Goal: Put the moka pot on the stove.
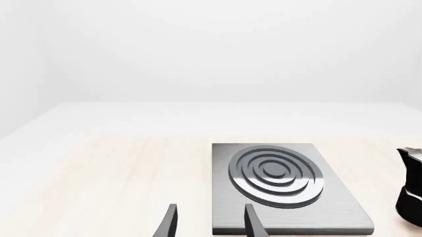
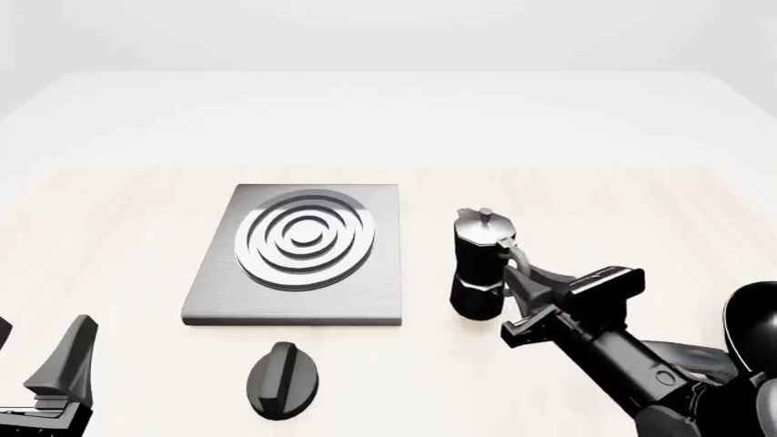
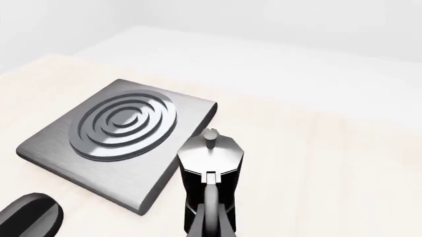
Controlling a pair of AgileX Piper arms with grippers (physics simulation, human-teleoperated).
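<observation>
The moka pot (image 2: 478, 273), black with a silver lid and knob, stands upright on the table just right of the stove (image 2: 304, 250), a grey slab with concentric rings. My right gripper (image 2: 515, 273) reaches in from the lower right, its fingers close together on the pot's curved handle (image 3: 209, 200). The pot (image 3: 209, 158) and the stove (image 3: 118, 131) also show in the right wrist view. My left gripper (image 2: 40, 348) is open and empty at the front left, short of the stove (image 1: 277, 182). The left wrist view shows its fingers (image 1: 171, 219) apart, with the pot (image 1: 410, 187) at the frame edge.
A small black oval knob (image 2: 283, 381) lies on the table in front of the stove, and it also shows in the right wrist view (image 3: 29, 215). A rounded black object (image 2: 755, 314) is cut off at the right edge, behind my right arm.
</observation>
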